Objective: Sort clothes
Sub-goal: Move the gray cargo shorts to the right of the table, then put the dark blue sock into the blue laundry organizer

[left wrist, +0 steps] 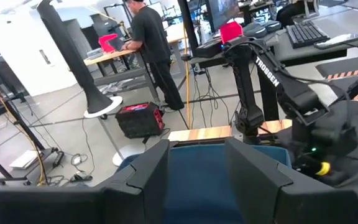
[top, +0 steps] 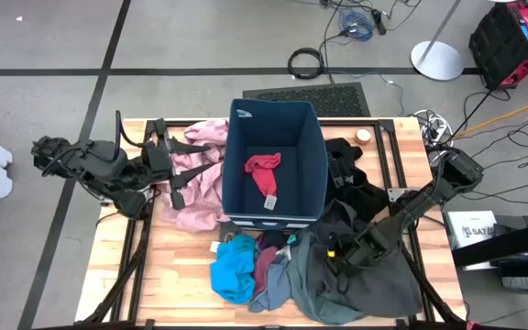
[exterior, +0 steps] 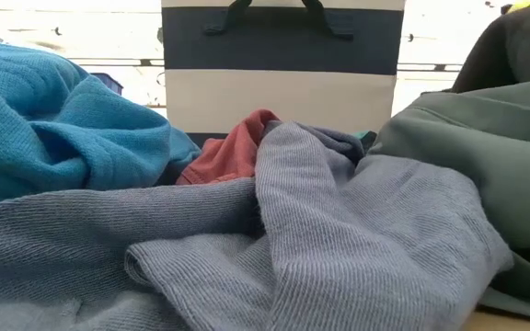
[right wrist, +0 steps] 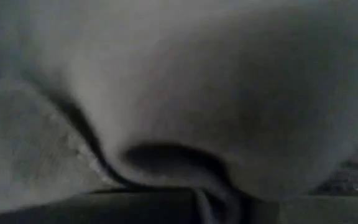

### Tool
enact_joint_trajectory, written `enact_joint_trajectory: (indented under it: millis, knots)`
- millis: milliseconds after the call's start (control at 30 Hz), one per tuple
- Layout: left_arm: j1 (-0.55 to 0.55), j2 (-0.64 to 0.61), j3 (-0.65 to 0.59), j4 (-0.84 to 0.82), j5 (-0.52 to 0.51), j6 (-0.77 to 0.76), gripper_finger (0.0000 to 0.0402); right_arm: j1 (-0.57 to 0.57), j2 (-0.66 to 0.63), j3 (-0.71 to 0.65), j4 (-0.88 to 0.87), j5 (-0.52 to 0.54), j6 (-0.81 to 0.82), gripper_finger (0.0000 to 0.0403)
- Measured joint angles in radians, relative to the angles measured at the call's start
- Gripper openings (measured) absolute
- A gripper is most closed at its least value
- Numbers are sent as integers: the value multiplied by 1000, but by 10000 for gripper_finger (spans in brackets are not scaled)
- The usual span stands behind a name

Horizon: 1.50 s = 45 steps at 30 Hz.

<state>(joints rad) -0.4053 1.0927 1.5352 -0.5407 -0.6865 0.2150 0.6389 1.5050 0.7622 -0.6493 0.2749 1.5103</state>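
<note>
A navy-blue bin [top: 314, 156] stands mid-table with a red piece [top: 264, 171] lying inside. A dusty-pink garment [top: 200, 188] lies left of the bin, and a black one [top: 346, 170] lies to its right. Near the front edge lies a pile: a bright-blue piece [top: 235, 270], a red piece [exterior: 233, 152], a grey-blue garment [exterior: 339, 230] and a grey-green garment [top: 365, 284]. My left gripper [left wrist: 197, 146] is open and empty over the pink garment, facing the bin's wall. My right gripper [top: 342, 249] is down in a dark-grey garment, its fingers hidden by cloth.
The bin's tall walls stand between the two arms. Bare wood [top: 177, 266] shows at the front left of the table. Beyond the table are cables, a lamp base [top: 436, 60] and a person at a desk [left wrist: 148, 37].
</note>
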Motion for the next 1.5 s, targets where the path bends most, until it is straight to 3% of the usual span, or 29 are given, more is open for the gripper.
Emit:
enact_joint_trajectory:
  millis: [200,367,567,767,1067,1200,1367,1500]
  knots:
    - [0,0,0,-60,32,-69,164,-58,1,-1,31,-72,-113,9]
    - [-1,0,0,-88,77,-104,164,-57,-7,53,-8,-90,-163,76]
    - [-1,0,0,-97,84,-105,164,-78,-24,196,-246,-92,-214,171]
    - [-1,0,0,-98,90,-104,164,-78,-24,430,-502,-88,-244,223]
    - [-1,0,0,-98,90,-101,164,-77,-26,775,-726,-116,-294,228]
    - [-1,0,0,-106,139,-105,164,-61,-27,914,-782,-54,-337,225]
    - [-3,0,-33,-115,214,-208,164,-7,-27,993,-678,93,-469,224]
    - [-20,0,-111,-120,227,-282,164,25,-19,993,-535,127,-592,224]
